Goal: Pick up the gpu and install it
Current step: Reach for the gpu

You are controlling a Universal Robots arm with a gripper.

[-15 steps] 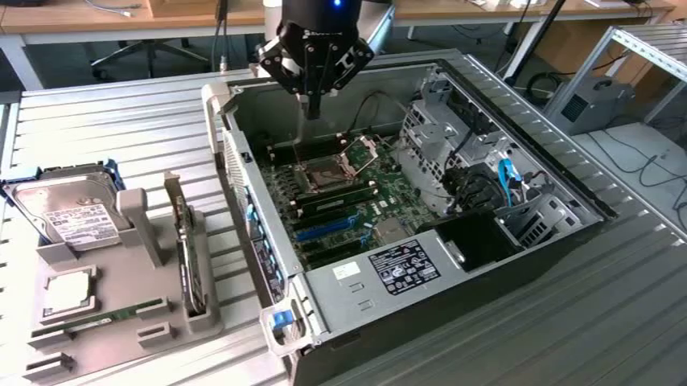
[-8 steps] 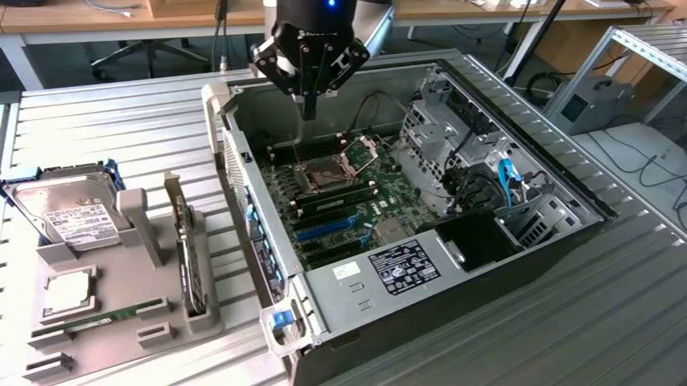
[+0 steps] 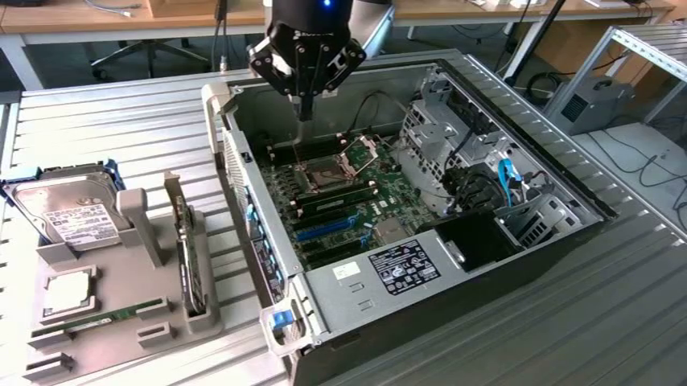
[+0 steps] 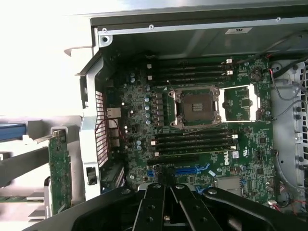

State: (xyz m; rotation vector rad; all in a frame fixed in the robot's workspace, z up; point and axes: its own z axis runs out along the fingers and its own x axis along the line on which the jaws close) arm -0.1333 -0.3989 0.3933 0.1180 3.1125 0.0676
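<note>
The gpu (image 3: 191,259) stands on edge in a slot of the grey holder (image 3: 118,322) at the exterior view's left, outside the open computer case. The wrist view shows it as a green-backed card (image 4: 59,174) beside the case wall. My gripper (image 3: 305,111) hangs over the far end of the case, above the motherboard (image 3: 341,191), well apart from the gpu. Its fingers are shut with nothing between them. In the wrist view the gripper (image 4: 166,184) points down at the board near the blue expansion slots (image 4: 192,171).
The holder also carries a silver hard drive (image 3: 67,215), a processor chip (image 3: 70,293) and a green memory stick (image 3: 99,319). Inside the case (image 3: 253,241) are the empty processor socket (image 4: 197,106), a drive cage (image 3: 440,129) and cables (image 3: 504,181).
</note>
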